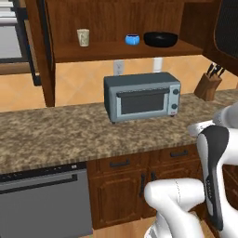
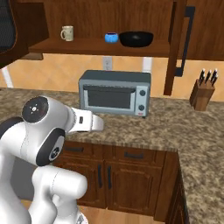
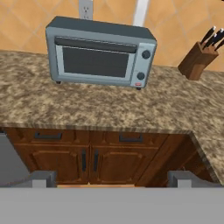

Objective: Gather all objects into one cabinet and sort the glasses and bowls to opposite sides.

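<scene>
The dark brown wall cabinet (image 1: 107,50) stands open above the counter, its plank shelf (image 2: 87,46) in plain sight. One cream patterned mug (image 1: 83,37) (image 2: 67,33) stands at the shelf's left end. The small blue bowl (image 1: 132,39) (image 2: 111,37) and the wide black bowl (image 1: 160,39) (image 2: 136,39) sit side by side at the right end. My gripper (image 3: 112,179) hangs low in front of the counter edge, far below the shelf. It is open, with nothing between its fingers (image 3: 41,178).
A grey toaster oven (image 1: 142,96) (image 3: 100,52) stands on the speckled counter (image 2: 131,127) under the shelf. A wooden knife block (image 2: 204,94) (image 3: 199,59) is in the right corner. Base cabinets (image 3: 87,159) and a dishwasher (image 1: 44,204) lie below. An open cabinet door (image 2: 179,43) juts out.
</scene>
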Tool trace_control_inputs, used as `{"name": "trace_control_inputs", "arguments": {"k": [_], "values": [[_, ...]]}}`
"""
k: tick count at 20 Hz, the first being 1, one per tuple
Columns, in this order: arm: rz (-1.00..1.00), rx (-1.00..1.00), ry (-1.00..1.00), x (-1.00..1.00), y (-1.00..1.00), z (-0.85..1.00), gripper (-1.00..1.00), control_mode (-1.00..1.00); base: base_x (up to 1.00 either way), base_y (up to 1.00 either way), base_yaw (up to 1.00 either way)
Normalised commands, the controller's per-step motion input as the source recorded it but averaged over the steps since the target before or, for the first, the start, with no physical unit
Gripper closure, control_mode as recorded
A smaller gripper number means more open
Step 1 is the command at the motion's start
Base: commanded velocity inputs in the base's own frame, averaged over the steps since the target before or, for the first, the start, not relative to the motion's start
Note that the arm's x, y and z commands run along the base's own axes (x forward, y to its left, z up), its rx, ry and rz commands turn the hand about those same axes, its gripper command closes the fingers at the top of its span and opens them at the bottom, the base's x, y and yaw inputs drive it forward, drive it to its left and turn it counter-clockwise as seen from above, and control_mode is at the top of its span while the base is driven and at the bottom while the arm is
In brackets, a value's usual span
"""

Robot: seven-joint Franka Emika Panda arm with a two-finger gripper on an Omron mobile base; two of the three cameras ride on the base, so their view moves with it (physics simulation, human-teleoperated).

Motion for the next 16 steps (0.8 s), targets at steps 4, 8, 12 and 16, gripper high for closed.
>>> {"name": "trace_control_inputs", "arguments": {"k": [4, 8, 12, 16], "values": [[0.0, 0.0, 0.0, 0.0, 0.0, 0.0, -1.0, 1.0, -0.41, 0.19, 0.09], [0.0, 0.0, 0.0, 0.0, 0.0, 0.0, -1.0, 1.0, -0.31, 0.1, -0.3], [0.0, 0.0, 0.0, 0.0, 0.0, 0.0, -1.0, 1.0, -0.21, 0.16, -0.4], [0.0, 0.0, 0.0, 0.0, 0.0, 0.0, -1.0, 1.0, -0.21, 0.14, -0.41]]}}
